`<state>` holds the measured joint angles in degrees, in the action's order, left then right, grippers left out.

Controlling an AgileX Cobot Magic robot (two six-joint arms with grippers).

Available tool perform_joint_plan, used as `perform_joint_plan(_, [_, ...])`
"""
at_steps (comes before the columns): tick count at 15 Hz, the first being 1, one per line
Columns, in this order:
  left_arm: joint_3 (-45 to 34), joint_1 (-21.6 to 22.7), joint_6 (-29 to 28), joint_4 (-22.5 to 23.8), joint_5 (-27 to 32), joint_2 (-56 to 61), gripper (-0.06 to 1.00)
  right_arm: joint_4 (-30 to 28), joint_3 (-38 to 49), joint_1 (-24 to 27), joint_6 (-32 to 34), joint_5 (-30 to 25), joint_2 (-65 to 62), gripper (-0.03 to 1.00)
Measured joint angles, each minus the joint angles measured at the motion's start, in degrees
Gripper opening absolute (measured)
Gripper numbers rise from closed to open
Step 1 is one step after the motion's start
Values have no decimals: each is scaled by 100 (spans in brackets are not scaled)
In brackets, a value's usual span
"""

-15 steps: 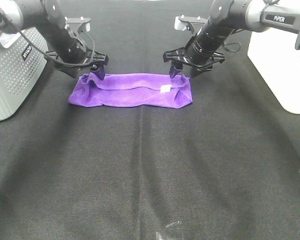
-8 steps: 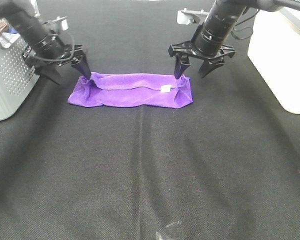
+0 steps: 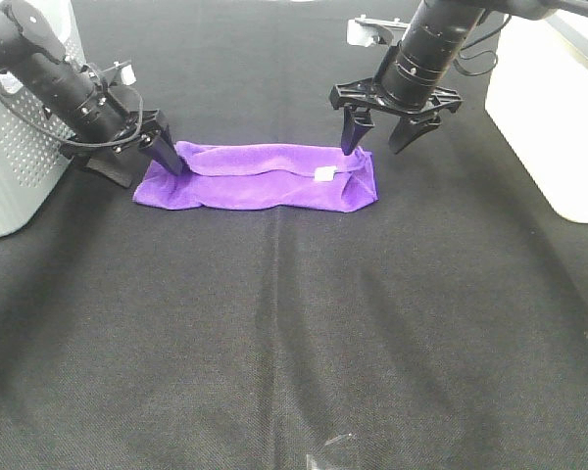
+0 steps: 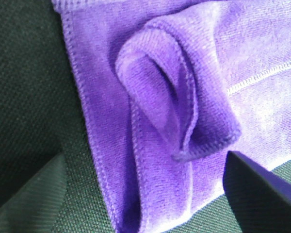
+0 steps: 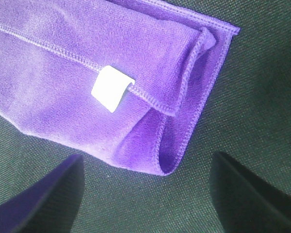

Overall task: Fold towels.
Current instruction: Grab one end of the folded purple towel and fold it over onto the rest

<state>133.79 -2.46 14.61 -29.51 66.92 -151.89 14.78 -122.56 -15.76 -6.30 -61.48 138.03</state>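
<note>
The folded purple towel lies on the black worktop, its small white tag blank. The left gripper and right gripper stand at its ends, jaws wide, gripping nothing.

Purple towel corner curled, between spread tool tips.

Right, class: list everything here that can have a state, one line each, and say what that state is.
purple towel: folded over into a long strip, lying on the black table, left corner puckered up
white tag: on top, showing
left gripper: open, at the towel's left end, holding nothing
right gripper: open, over the towel's right end, holding nothing
</note>
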Motion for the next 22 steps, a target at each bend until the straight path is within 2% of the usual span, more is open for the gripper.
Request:
perform_joint_plan(3, [0,-6,29,-92,-52,-6,80,23,0,0,0,0,0,72])
perform_joint_plan(9, [97,-625,92,-298,-453,-201,77,132,0,0,0,-246,0,72])
perform_joint_plan(11, [97,-739,109,-292,-493,-218,69,132,0,0,0,-344,0,72])
perform_joint_plan(12, [97,-739,97,-218,-539,-229,60,132,0,0,0,-395,0,72])
perform_joint_plan(15, [97,-739,92,344,-670,-246,12,132,0,0,0,-407,0,72])
perform_joint_plan(16, [109,-768,69,527,-665,-212,4,132,0,0,0,-424,0,72])
perform_joint_plan(18, [350,-831,11,1123,-332,-201,4,132,0,0,0,-435,0,72])
perform_joint_plan(19, [350,-831,11,1123,-332,-201,4,132,0,0,0,-435,0,72])
perform_joint_plan(20, [642,-779,-29,1570,109,-229,4,132,0,0,0,-435,0,72])
perform_joint_plan(22, [1129,-665,-40,1937,223,-264,4,132,0,0,0,-435,-6,72])
